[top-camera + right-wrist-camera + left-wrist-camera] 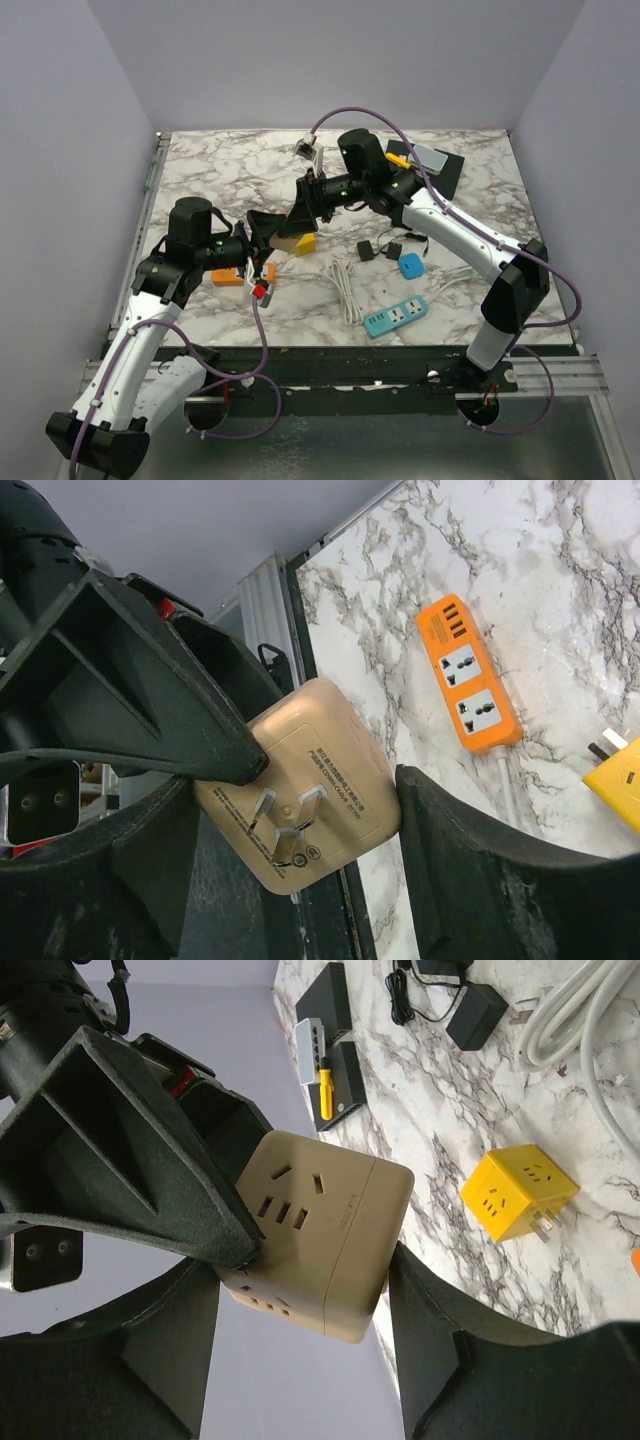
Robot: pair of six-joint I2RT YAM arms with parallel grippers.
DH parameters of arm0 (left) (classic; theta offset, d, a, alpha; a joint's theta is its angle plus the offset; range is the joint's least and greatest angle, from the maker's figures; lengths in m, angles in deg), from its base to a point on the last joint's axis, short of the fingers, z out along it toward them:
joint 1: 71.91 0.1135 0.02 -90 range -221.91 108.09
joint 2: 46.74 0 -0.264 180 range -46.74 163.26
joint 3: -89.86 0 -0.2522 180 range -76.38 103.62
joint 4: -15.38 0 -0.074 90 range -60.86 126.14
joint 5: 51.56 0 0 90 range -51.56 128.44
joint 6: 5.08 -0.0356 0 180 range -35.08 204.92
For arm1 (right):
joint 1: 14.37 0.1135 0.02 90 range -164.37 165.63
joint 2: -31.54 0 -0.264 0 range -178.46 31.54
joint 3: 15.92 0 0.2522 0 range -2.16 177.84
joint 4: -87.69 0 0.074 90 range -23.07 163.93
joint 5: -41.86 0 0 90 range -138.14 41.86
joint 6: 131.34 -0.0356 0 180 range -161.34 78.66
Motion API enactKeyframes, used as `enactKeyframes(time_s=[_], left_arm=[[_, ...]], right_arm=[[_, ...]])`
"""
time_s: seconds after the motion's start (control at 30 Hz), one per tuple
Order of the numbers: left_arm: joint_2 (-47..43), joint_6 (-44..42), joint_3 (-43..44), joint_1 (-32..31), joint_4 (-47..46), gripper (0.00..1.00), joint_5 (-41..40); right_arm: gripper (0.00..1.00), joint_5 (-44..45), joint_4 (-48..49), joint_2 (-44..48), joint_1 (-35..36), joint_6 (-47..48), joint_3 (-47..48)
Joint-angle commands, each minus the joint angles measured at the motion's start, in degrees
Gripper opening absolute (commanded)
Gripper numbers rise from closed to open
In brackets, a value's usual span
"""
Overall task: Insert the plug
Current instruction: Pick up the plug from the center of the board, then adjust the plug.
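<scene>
We see the beige plug cube (320,1230) up off the counter (220,170), right hand (295,785) clamped on it, left hand (305,1270) gripping it too.

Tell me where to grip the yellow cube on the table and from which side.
Grip the yellow cube across two opposite upright faces, coming straight down from above. It sits flat on the table with a socket face up. Its prongs stick out sideways from one upright face, so close on the other pair to miss them. The far faces are hidden, so check them first.
</scene>
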Motion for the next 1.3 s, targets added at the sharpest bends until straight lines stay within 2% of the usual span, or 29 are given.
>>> enactKeyframes(time_s=[0.0,0.1,0.17,0.23,0.37,0.5,0.67,0.8,1.07,1.17,1.27], left_arm=[[0.46,1.33,0.47,-0.49,0.28,0.07,2.2],[0.83,6.48,1.86,-0.58,-0.02,0.0,2.37],[0.99,11.46,2.79,-0.52,-1.1,0.0,2.46],[1.51,18.57,3.99,-0.53,-3.27,0.0,2.15],[2.4,29.98,5.96,-0.46,-5.47,0.0,0.99],[2.74,46.26,6.3,-0.47,-13.86,0.0,-1.63],[5.08,64.86,9.28,-0.5,-20.19,0.0,-4.24],[6.02,74.62,10.58,-0.51,-23.78,0.0,-5.18],[5.59,78.21,9.57,-0.53,-26.79,0.0,-5.11],[5.58,78.81,9.31,-0.56,-27.33,0.0,-5.42],[5.93,79.91,9.45,-0.59,-28.16,0.0,-5.49]], right_arm=[[0.72,-2.24,3.16,1.86,-0.38,-2.27,-0.08],[0.81,-3.25,5.65,3.7,-2.65,-3.81,-2.73],[0.92,-4.49,8.9,5.28,-4.75,-5.71,-5.2],[0.99,-6.52,13.95,7.8,-6.87,-8.48,-8.42],[1.0,-8.35,18.38,10.04,-8.64,-11.13,-10.83],[1.0,-9.08,24.5,12.36,-9.11,-13.97,-15.15],[1.0,-9.38,38.41,13.98,-9.1,-23.77,-21.86],[1.0,-6.42,46.52,14.54,-9.1,-30.79,-24.72],[1.0,-1.78,59.07,13.33,-8.49,-42.84,-27.03],[0.98,0.32,57.79,13.2,-7.66,-43.11,-26.44],[0.92,2.23,52.97,12.37,-6.73,-41.82,-24.73]])
